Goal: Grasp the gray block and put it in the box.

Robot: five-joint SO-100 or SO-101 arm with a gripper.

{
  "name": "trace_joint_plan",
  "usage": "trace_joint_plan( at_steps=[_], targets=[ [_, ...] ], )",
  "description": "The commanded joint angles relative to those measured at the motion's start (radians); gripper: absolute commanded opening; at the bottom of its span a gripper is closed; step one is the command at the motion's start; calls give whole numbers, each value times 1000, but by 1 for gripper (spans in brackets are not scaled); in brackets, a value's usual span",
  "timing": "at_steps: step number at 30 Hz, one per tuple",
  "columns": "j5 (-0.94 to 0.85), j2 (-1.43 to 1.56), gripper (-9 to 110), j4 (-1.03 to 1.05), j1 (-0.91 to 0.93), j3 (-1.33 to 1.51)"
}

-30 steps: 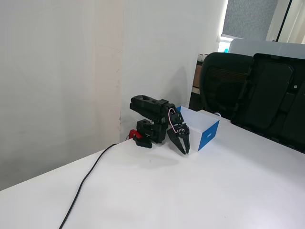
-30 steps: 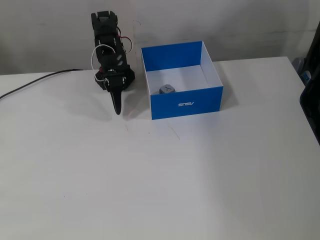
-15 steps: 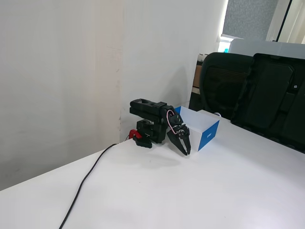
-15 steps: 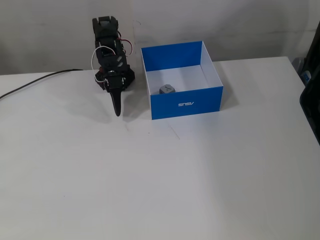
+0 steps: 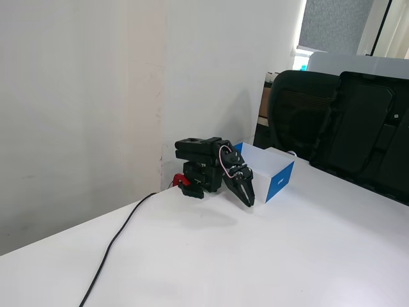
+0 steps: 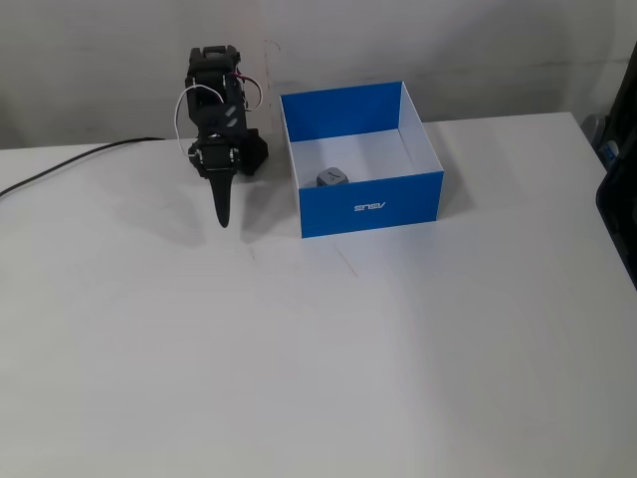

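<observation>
— End effector status?
— Closed to a point, holding nothing, aimed down at the tabletop just left of the box in the top-down fixed view.
— And the block?
— Already inside the box, near its front wall.
— What changed?
— Over the last second the arm folded back toward its base, slightly farther from the box. Looks like retreat; the task seems finished.
</observation>
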Motion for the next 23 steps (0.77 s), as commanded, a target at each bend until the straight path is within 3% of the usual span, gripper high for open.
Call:
trace_joint_plan(
  at_steps=[1, 23],
  targets=[
    [17, 15, 0, 0, -18, 29],
    [20, 15, 0, 5, -41, 29]
  ],
)
